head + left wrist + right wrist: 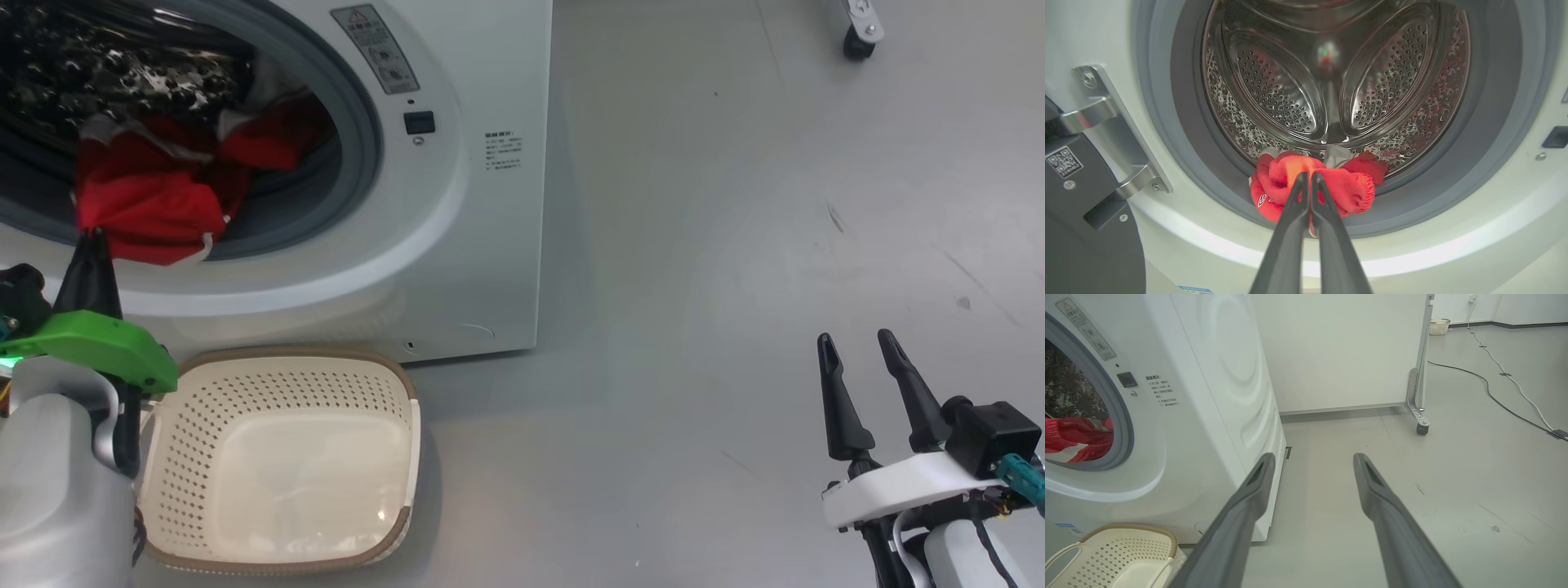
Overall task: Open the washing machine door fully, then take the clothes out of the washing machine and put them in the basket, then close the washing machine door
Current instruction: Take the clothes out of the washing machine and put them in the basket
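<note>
The washing machine (457, 245) stands with its mouth uncovered, and the washing machine door (1081, 204) is swung out to the left in the left wrist view. Red clothes (163, 192) with white trim hang over the grey seal at the drum's lower lip. My left gripper (1308, 179) is shut on the clothes (1347, 190) at that lip; its dark fingers (88, 273) reach up to the red fabric in the head view. The cream basket (392, 384) sits on the floor below the mouth, with nothing in it. My right gripper (857, 343) stands open over bare floor, far right.
A wheeled white panel (1423, 375) stands behind the machine, its caster (857, 37) at the head view's top right. Cables (1502, 396) run along the floor far right. Another small basket (1439, 326) sits in the distance. Grey floor lies to the machine's right.
</note>
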{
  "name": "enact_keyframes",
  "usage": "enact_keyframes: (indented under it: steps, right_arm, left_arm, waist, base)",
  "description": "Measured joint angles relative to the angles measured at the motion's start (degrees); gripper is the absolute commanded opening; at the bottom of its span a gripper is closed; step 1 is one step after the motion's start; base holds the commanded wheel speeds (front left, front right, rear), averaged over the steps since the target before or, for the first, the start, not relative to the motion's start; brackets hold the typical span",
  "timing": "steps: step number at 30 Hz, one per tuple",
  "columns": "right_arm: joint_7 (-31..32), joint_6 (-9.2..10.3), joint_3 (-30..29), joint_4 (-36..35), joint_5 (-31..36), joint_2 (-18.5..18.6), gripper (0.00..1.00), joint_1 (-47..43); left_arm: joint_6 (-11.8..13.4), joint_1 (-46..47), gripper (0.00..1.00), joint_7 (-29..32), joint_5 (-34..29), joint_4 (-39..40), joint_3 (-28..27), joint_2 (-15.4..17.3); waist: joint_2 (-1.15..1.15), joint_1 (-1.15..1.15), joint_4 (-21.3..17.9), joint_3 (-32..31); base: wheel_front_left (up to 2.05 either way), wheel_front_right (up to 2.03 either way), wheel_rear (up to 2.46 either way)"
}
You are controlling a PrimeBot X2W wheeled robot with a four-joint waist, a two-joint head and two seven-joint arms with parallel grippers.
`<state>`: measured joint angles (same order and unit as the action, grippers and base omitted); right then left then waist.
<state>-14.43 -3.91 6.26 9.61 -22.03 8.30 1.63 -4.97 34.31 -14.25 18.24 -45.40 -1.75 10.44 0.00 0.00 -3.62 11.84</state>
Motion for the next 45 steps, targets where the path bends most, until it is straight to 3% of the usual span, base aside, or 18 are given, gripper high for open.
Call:
enact_keyframes:
  steps: [11, 20, 35, 45]
  right_arm:
    - [0.0, 0.52, -0.18, 0.12, -0.04, -0.04, 1.0, -4.93]
    - [0.0, 0.53, -0.15, -1.58, -0.08, -0.08, 1.0, -6.05]
    - [0.79, 0.53, 0.96, -5.06, -0.03, -0.14, 1.0, -6.49]
    - [2.12, 0.56, 1.24, -7.86, 0.53, 1.08, 1.0, -6.26]
  left_arm:
    - [-1.14, -4.64, 0.0, -0.12, -0.11, 10.31, 1.66, -1.14]
    - [-1.45, -8.81, 0.0, -0.19, -0.1, 19.81, 1.83, -2.59]
    - [-1.86, -17.42, 0.0, 2.05, 0.41, 22.04, 3.96, -3.19]
    - [-1.88, -18.4, 0.0, 4.39, 1.6, 21.52, 3.75, -3.38]
  waist:
    - [0.0, 0.0, 3.99, -8.1]
    - [0.0, -0.01, 6.64, -11.03]
    - [0.0, 0.0, 5.8, -7.32]
    - [0.0, 0.0, 4.27, -1.89]
  base:
    - [0.0, 0.0, 0.0]
    - [0.0, 0.0, 0.0]
    - [0.0, 0.0, 0.0]
    - [0.0, 0.0, 0.0]
